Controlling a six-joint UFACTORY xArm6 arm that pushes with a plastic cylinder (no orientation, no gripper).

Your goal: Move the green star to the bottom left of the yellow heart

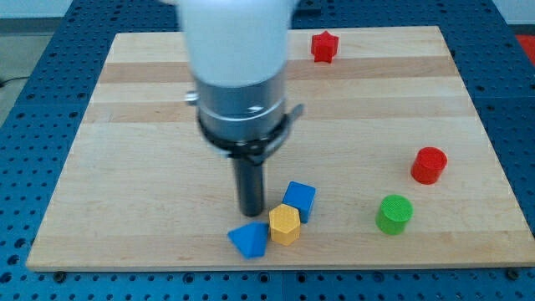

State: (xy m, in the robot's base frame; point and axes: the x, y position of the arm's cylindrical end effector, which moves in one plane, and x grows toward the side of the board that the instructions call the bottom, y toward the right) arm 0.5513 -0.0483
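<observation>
No green star and no yellow heart show in the camera view; the arm's wide white and grey body [238,75] hides part of the board's middle and top. My tip [250,214] stands on the board just left of a blue cube [298,201], up and left of a yellow hexagonal block [284,224], and just above a blue triangular block [249,240]. These three blocks lie close together near the view's bottom. Whether the tip touches any of them cannot be told.
A green cylinder [394,214] stands at the bottom right, with a red cylinder [429,165] above it and to its right. A red star [324,46] lies near the top edge. The wooden board [125,167] rests on a blue perforated table.
</observation>
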